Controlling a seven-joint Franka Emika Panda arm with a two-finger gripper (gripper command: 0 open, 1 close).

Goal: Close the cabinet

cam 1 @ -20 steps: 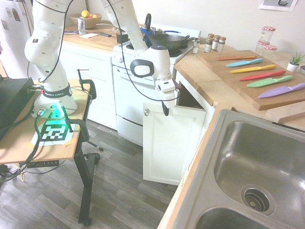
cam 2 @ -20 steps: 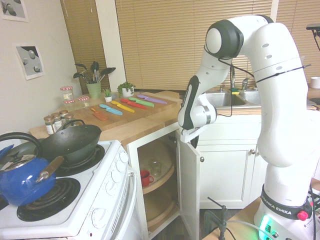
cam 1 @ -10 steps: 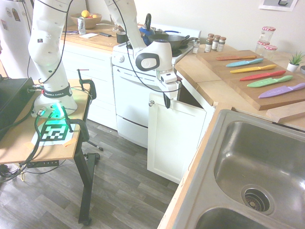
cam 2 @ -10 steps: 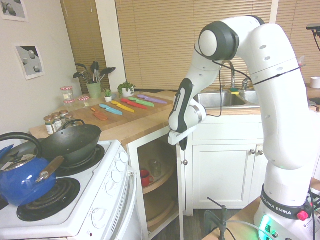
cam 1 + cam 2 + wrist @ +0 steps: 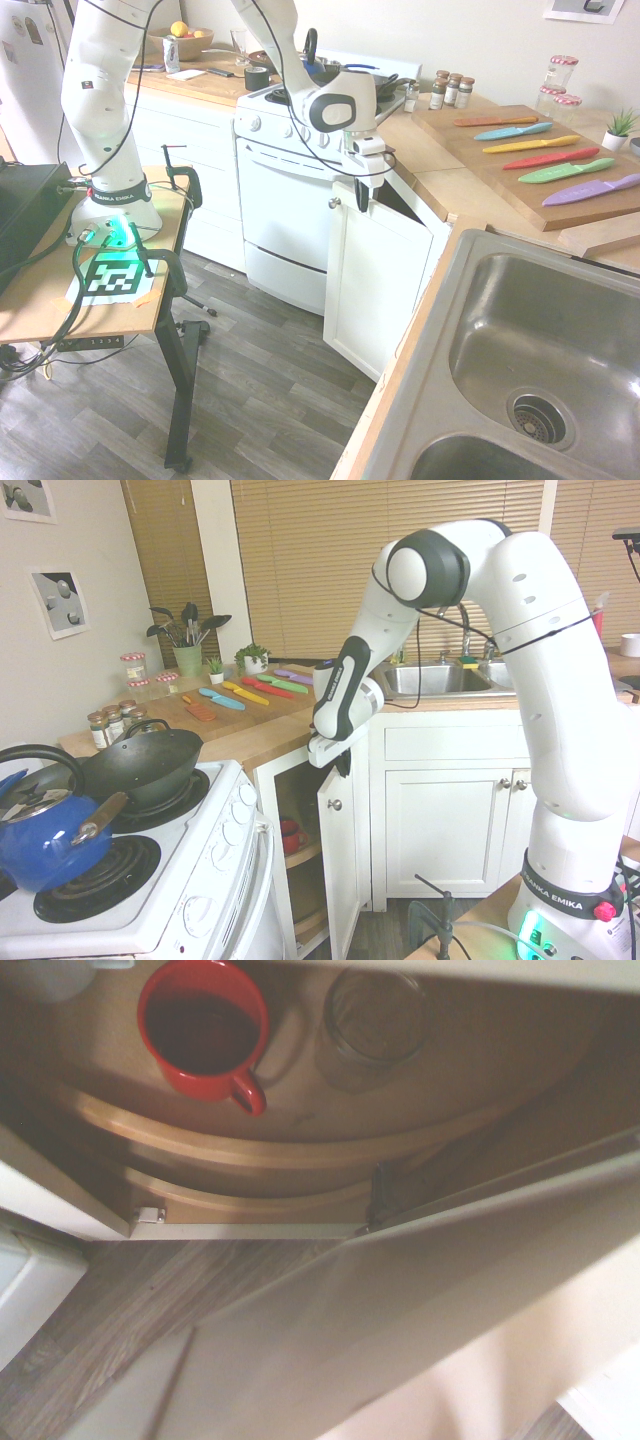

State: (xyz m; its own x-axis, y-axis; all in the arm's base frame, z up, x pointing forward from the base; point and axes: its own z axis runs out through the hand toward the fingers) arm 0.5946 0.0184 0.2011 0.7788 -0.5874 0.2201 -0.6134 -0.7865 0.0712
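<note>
The cabinet [image 5: 378, 275] is a white base unit under a light wood countertop, between the oven and the sink. Its door [image 5: 342, 880] stands ajar, with a wide gap on the oven side. A small silver knob [image 5: 335, 202] sits near the door's top corner. My gripper [image 5: 361, 197] is shut, empty, and rests against the door's top edge just beside the knob; the same gripper [image 5: 340, 767] hangs above the knob [image 5: 336, 804]. Inside, the wrist view shows a red mug [image 5: 205, 1022] and a glass jar [image 5: 375, 1015] on a round wooden shelf [image 5: 300, 1150].
The white oven [image 5: 285, 215] stands right beside the door's free edge. A blue kettle [image 5: 40, 845] and a wok [image 5: 150, 765] sit on the stove. Coloured knives [image 5: 545, 150] lie on a board on the countertop. A steel sink [image 5: 540, 350] is nearby.
The door has swung partway toward shut. My gripper moved with it toward the oven, staying at the door's top edge.
</note>
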